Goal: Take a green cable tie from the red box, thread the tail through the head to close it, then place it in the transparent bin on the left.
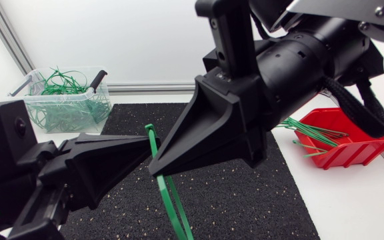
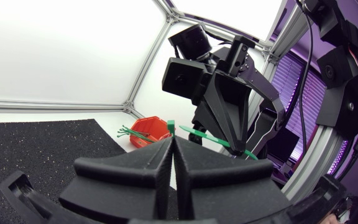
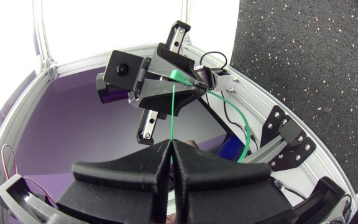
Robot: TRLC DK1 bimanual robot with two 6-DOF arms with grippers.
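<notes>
left arm [image 1: 19,167]: comes in low from the left side of the head view, with its jaws pointing towards the middle of the mat.
left jaws: pressed together on the green cable tie [image 1: 154,141]. In the left wrist view the tie's end [image 2: 171,127] sticks up from between their tips.
right arm [image 1: 299,60]: comes in from the right, high and close under the head camera, and slopes down to meet the left jaws.
right jaws: closed tight on the same tie. In the right wrist view a thin green strand [image 3: 173,112] runs straight out from between their tips towards the left jaws.
green cable tie: held in the air above the black mat [image 1: 245,193] between the two sets of jaws. Its small head is at the top, and its long tail hangs down below the right jaws.
red box [image 1: 362,143]: on the white worktop [image 1: 359,200] just beside the mat's right edge, with spare green ties [image 1: 312,130] poking out of its open front.
transparent bin [image 1: 59,95]: at the far left, off the mat and well apart from the held tie. It contains a tangle of green ties [image 1: 62,83].
</notes>
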